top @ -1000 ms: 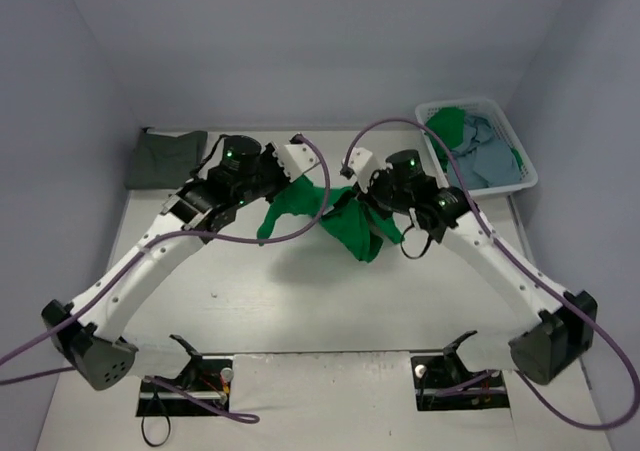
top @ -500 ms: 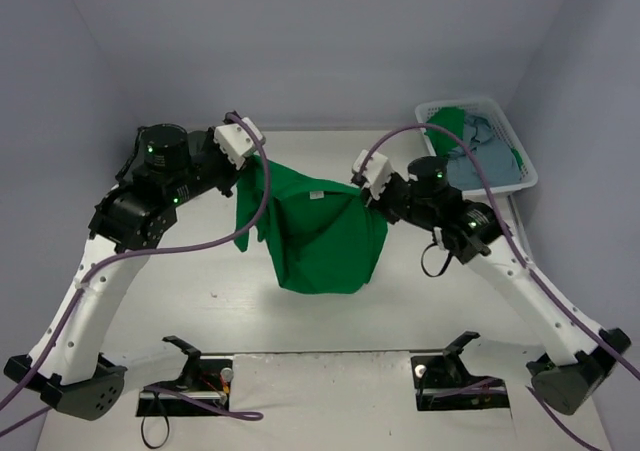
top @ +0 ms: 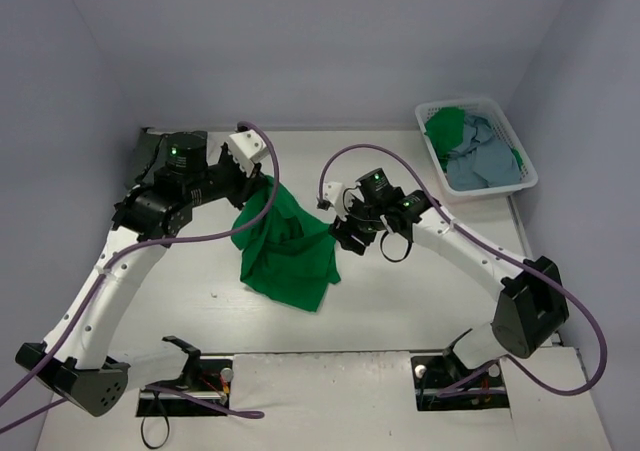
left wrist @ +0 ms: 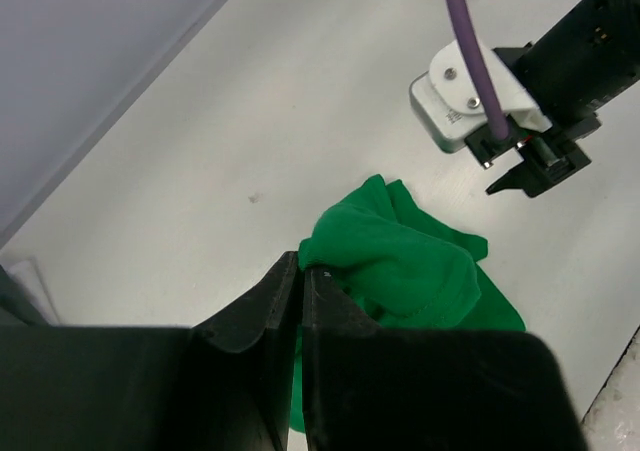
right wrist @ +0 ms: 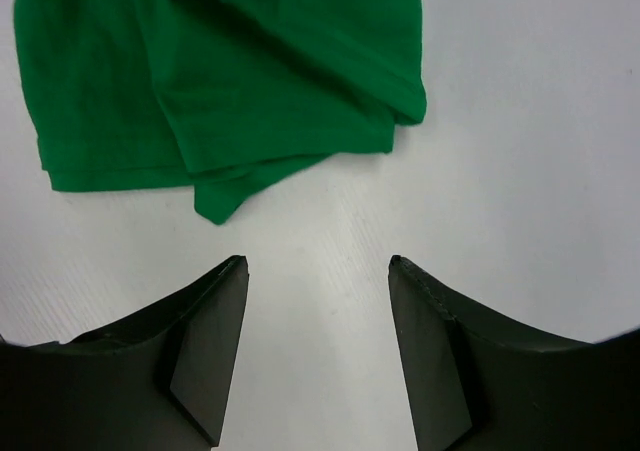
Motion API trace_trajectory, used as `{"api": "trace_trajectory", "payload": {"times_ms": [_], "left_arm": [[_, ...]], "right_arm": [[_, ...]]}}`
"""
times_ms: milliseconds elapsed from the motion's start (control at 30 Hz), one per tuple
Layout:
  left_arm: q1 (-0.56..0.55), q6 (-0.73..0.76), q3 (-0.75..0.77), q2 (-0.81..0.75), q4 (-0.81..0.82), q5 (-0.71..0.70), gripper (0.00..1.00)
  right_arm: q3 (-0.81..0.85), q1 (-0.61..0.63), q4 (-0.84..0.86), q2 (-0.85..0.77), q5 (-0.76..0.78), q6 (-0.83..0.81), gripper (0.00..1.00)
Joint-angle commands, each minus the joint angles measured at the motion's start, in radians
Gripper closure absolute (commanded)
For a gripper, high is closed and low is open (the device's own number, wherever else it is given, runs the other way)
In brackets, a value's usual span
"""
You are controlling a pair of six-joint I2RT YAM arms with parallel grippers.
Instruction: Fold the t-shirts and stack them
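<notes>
A bright green t-shirt (top: 288, 251) hangs bunched from my left gripper (top: 268, 183), its lower part piled on the table. In the left wrist view the left gripper (left wrist: 301, 267) is shut on a fold of that t-shirt (left wrist: 400, 261). My right gripper (top: 338, 243) hovers just right of the cloth, open and holding nothing. The right wrist view shows the right gripper (right wrist: 318, 271) over bare table, with the green t-shirt (right wrist: 220, 71) lying beyond its fingertips. Another green t-shirt (top: 443, 126) and a light blue t-shirt (top: 482, 158) lie in the basket.
The white plastic basket (top: 455, 103) stands at the back right corner. A dark cloth (top: 143, 146) at the back left is mostly hidden behind the left arm. Purple cables loop off both arms. Grey walls close in the table on three sides.
The right gripper has opened and let go of the green t-shirt. The shirt, held spread between both grippers, has collapsed and hangs from the left gripper alone. The right arm dropped lower.
</notes>
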Motion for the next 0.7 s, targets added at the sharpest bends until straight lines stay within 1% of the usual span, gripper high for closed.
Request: {"api": "trace_trajectory", "payload": {"times_ms": [0, 133, 333, 500, 533, 667], "left_arm": [[0.014, -0.042, 0.035, -0.022, 0.104, 0.051, 1.0], [0.02, -0.039, 0.019, -0.033, 0.108, 0.043, 1.0], [0.03, -0.036, 0.036, -0.029, 0.098, 0.038, 1.0], [0.045, -0.039, 0.039, -0.033, 0.098, 0.037, 1.0], [0.048, -0.037, 0.041, -0.033, 0.098, 0.035, 1.0], [0.048, -0.033, 0.056, -0.03, 0.091, 0.031, 1.0]], "right_arm": [[0.065, 0.015, 0.066, 0.033, -0.083, 0.016, 0.45], [0.038, 0.032, 0.144, 0.046, -0.098, 0.025, 0.45], [-0.097, 0.066, 0.411, 0.027, -0.074, 0.01, 0.46], [-0.134, 0.074, 0.505, 0.053, -0.071, 0.016, 0.47], [-0.151, 0.08, 0.555, 0.055, -0.057, 0.024, 0.47], [-0.177, 0.089, 0.671, 0.079, 0.029, 0.044, 0.49]]}}
